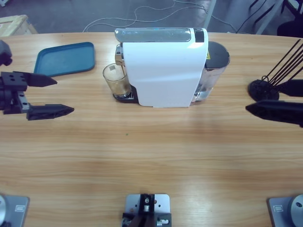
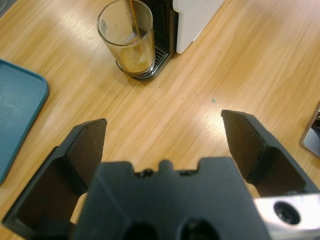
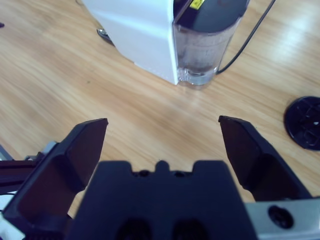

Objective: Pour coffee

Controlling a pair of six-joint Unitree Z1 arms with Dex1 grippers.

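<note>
At the bottom of the left wrist view, the left gripper [image 2: 164,135] has its two black jaws spread wide with only bare wooden table [image 2: 200,75] between them. Beyond them, toward the upper left of that frame, a clear glass [image 2: 127,40] stands on the dark drip grate of the coffee machine [image 2: 195,15]. The coffee [image 2: 135,57] sits low in the glass, brown with a paler tan froth on top, and a thin brown stream runs down into it from above. A teal tray [image 2: 17,115] lies at the left edge of this frame, well apart from the glass.

Low in the right wrist view, the right gripper [image 3: 162,132] is likewise parted wide and holds nothing. Further up that frame stands the white machine body with its clear water tank [image 3: 202,50] at the back end, and a dark cable [image 3: 250,37] trails away to the right. A round black base [image 3: 305,122] lies at the right edge.

From the high view, the left gripper [image 1: 59,97] enters at the left edge and the right gripper [image 1: 253,101] at the right edge, both well apart from the machine [image 1: 163,68], which stands in the upper middle. The glass [image 1: 116,81] is just at the machine's left side, with the tray [image 1: 66,57] in the upper left. Thin black rods [image 1: 284,61] rise from the round base at the right.
</note>
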